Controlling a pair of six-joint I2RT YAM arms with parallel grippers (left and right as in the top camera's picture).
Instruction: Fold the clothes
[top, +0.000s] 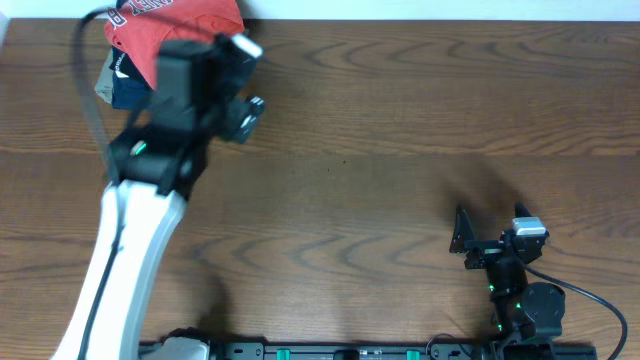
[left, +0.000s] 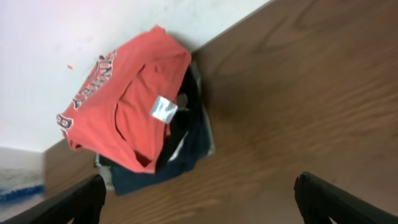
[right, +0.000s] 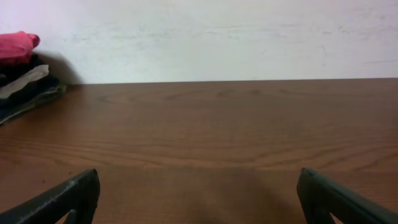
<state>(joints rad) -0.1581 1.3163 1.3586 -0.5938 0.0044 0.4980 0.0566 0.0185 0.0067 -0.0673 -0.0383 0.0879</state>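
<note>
The red-orange T-shirt (top: 165, 25) lies folded on top of a stack at the table's far left corner. In the left wrist view the T-shirt (left: 127, 99) shows white lettering and a white neck label. My left gripper (left: 199, 199) is open and empty, hovering just in front of the stack, apart from it. In the overhead view the left arm (top: 195, 80) covers part of the stack. My right gripper (right: 199, 193) is open and empty, low over the table near the front right (top: 470, 240). The shirt also shows far left in the right wrist view (right: 17, 46).
Under the T-shirt lie folded dark navy and tan garments (left: 180, 155), also seen from the overhead (top: 118, 85). A white wall (right: 217, 37) runs along the table's far edge. The brown wooden table (top: 400, 130) spreads between the two arms.
</note>
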